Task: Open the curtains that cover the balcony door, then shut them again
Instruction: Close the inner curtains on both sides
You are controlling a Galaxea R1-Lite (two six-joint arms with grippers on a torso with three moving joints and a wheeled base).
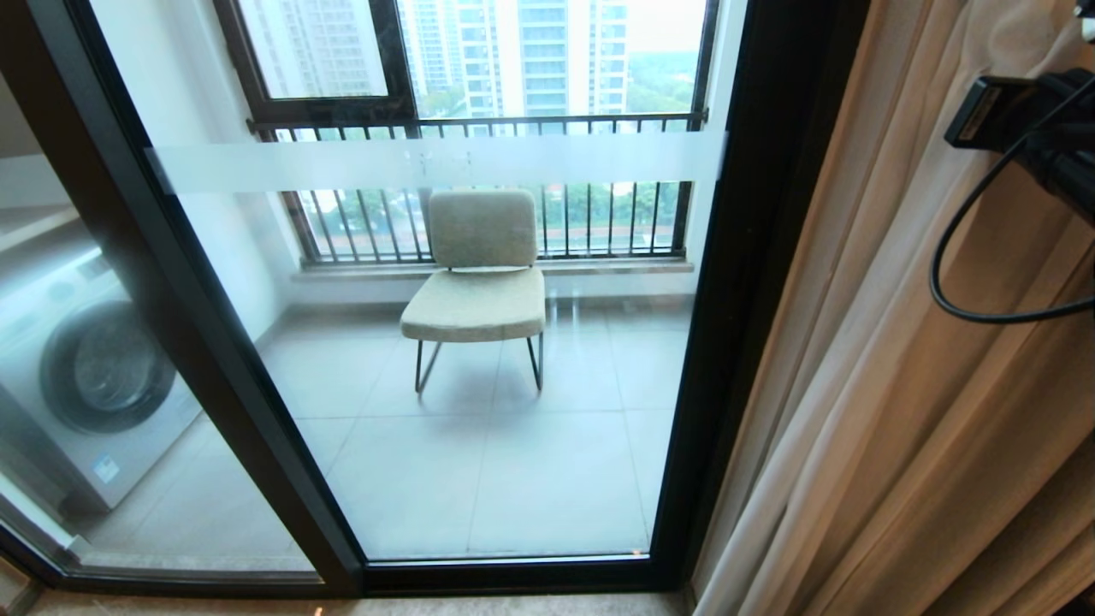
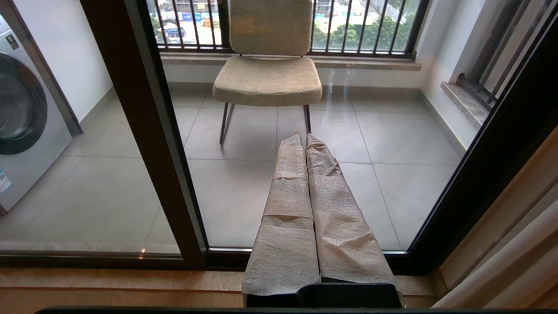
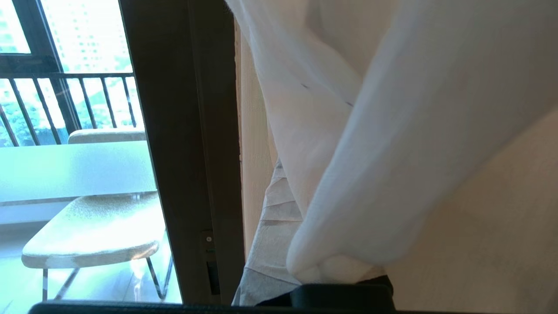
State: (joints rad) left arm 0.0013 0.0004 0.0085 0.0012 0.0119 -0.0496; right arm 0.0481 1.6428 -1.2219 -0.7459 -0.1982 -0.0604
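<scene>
The balcony door (image 1: 736, 299) stands uncovered, its black frames and frosted band (image 1: 428, 162) in full view. The curtains (image 1: 898, 385) hang bunched at the right edge of the door. My right arm (image 1: 1026, 128) reaches into them high on the right. In the right wrist view my right gripper (image 3: 279, 174) is shut on a fold of the sheer white curtain (image 3: 392, 131), which drapes over one finger; the other taped finger (image 3: 266, 244) shows beside the door frame (image 3: 187, 152). My left gripper (image 2: 304, 136) is shut and empty, held low and pointing at the glass.
Behind the glass a beige chair (image 1: 479, 282) stands on the tiled balcony, with a washing machine (image 1: 94, 376) at the left and a barred window (image 1: 479, 128) at the back. A wooden sill (image 2: 109, 283) runs along the door's foot. A black cable (image 1: 949, 257) loops from my right arm.
</scene>
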